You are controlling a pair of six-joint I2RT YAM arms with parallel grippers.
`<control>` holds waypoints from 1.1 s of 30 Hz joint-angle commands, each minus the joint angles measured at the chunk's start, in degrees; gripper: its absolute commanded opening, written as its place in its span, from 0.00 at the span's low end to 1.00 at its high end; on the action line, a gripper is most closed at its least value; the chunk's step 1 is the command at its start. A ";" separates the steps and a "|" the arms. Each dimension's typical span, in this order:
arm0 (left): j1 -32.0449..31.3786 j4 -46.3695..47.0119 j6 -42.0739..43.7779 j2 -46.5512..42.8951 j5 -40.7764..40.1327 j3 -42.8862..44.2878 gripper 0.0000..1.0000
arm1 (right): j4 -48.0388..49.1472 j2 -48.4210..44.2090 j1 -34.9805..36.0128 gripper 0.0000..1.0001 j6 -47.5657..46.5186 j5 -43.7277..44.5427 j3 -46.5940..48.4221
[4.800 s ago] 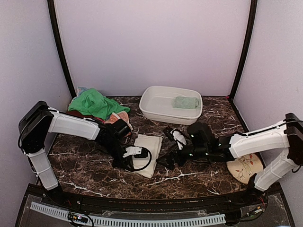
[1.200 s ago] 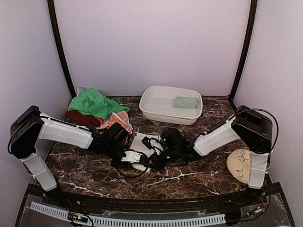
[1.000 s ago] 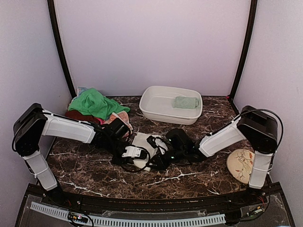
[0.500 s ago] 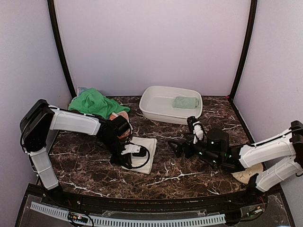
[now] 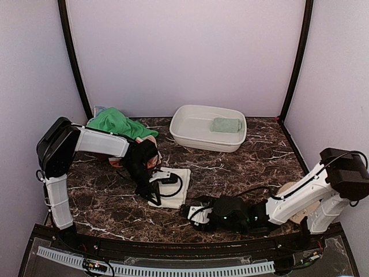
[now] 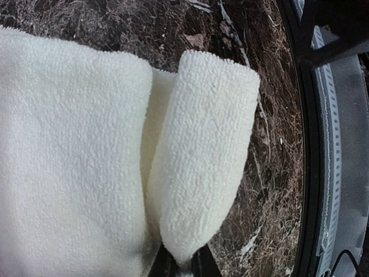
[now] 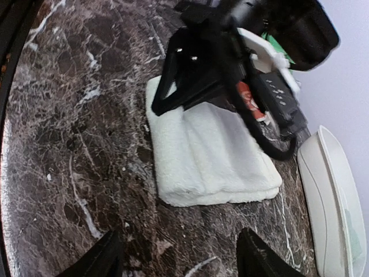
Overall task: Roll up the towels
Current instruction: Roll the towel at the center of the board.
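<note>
On table [image 5: 242,167] | cream towel [image 5: 174,186]: 1 | bright-green towel [image 5: 114,123]: 1 | basin [image 5: 183,134]: 1

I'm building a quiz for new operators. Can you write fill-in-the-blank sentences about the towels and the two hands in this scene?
1. The left hand pinches a fold of the cream-white towel, so it is ___.
2. The white basin holds exactly ___ towel: the sage-green towel.
3. The right hand holds nothing and is ___.
4. The bright green towel lies at the table's back ___ corner.

Missing words: shut; one; open; left.
</note>
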 commanded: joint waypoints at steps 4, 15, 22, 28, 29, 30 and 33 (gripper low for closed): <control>0.37 -5.45 -0.18 4.79 0.11 2.91 0.00 | 7.15 14.07 2.12 0.63 -25.37 5.23 9.88; 0.57 -7.13 1.45 6.32 -0.12 4.66 0.00 | 7.68 23.83 -2.70 0.43 -27.05 -1.06 17.82; 1.38 -7.88 2.48 5.71 0.90 4.25 0.05 | 0.07 25.48 -6.09 0.15 -20.07 -5.41 20.97; 4.11 4.44 -0.89 -4.97 0.27 -6.19 0.51 | -8.17 23.02 -8.24 0.00 -6.66 -13.84 21.91; 5.01 7.39 -1.30 -8.07 0.15 -8.77 0.59 | -9.34 22.54 -8.46 0.00 -4.93 -15.45 21.65; 5.52 10.21 -1.66 -11.11 -0.52 -11.32 0.62 | -10.57 22.21 -8.61 0.00 -3.36 -16.94 21.60; 6.68 16.30 -2.91 -19.51 -3.13 -17.42 0.63 | -13.57 21.21 -8.97 0.00 1.13 -20.93 21.33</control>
